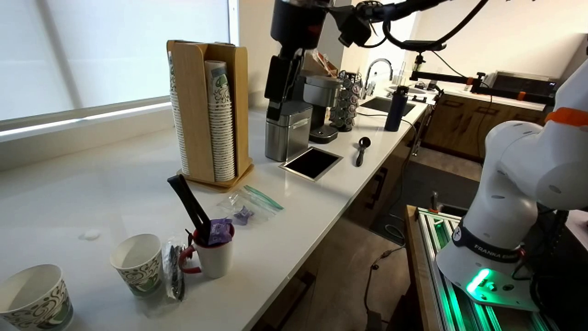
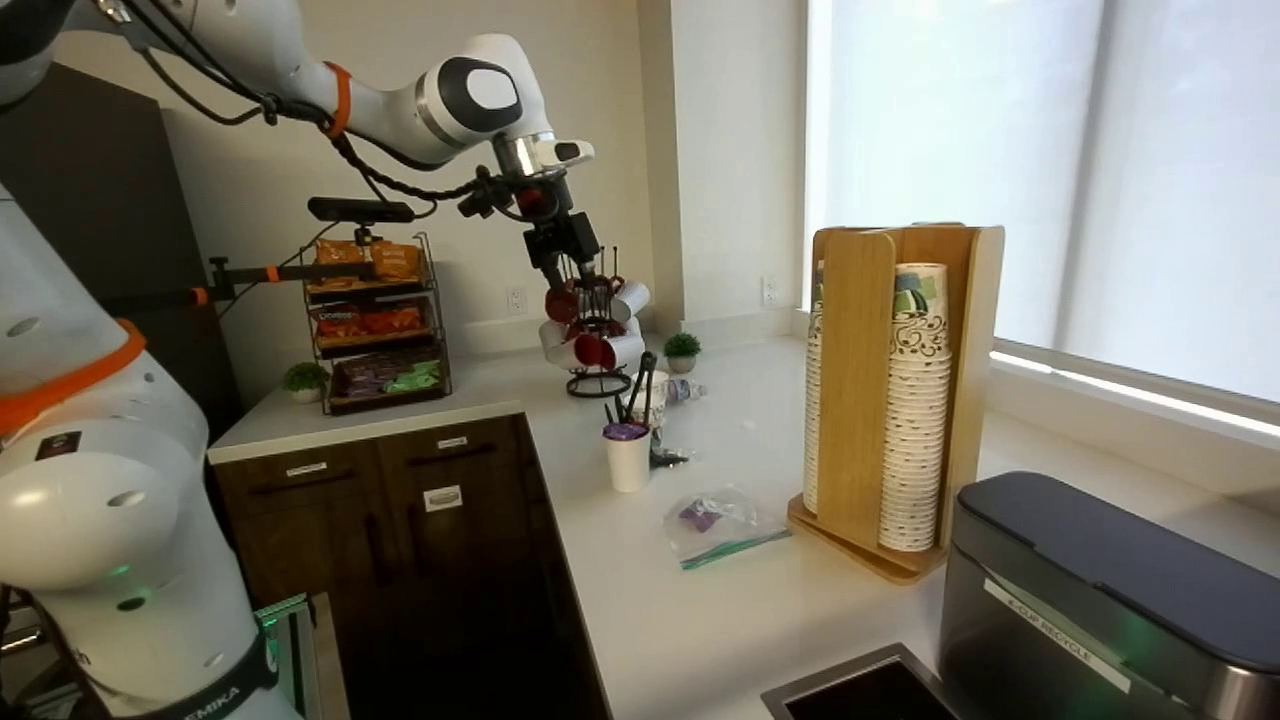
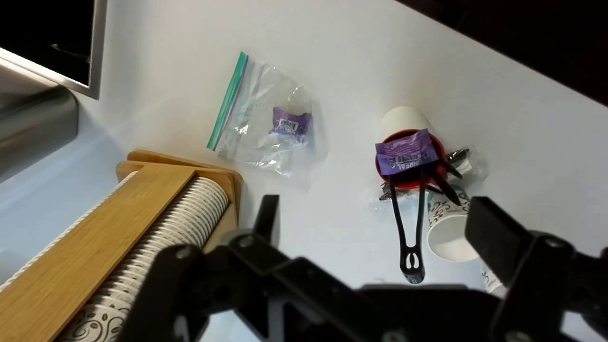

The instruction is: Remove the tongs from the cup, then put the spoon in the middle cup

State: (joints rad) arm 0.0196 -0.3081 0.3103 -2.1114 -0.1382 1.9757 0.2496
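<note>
In the wrist view, the fingers (image 3: 270, 216) stand apart. The tongs (image 1: 189, 202) lean in the cup (image 1: 218, 259); its handle (image 1: 183, 261), unclear there, shows plainly in an exterior view.

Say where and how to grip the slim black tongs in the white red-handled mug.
Take the tongs by their joined upper end, probably from above: it leans up clear of the mug; a purple wrapped packet crowds the arms below.

Tongs (image 1: 187, 200) tilted in red-handled cup (image 1: 217, 260)
</note>
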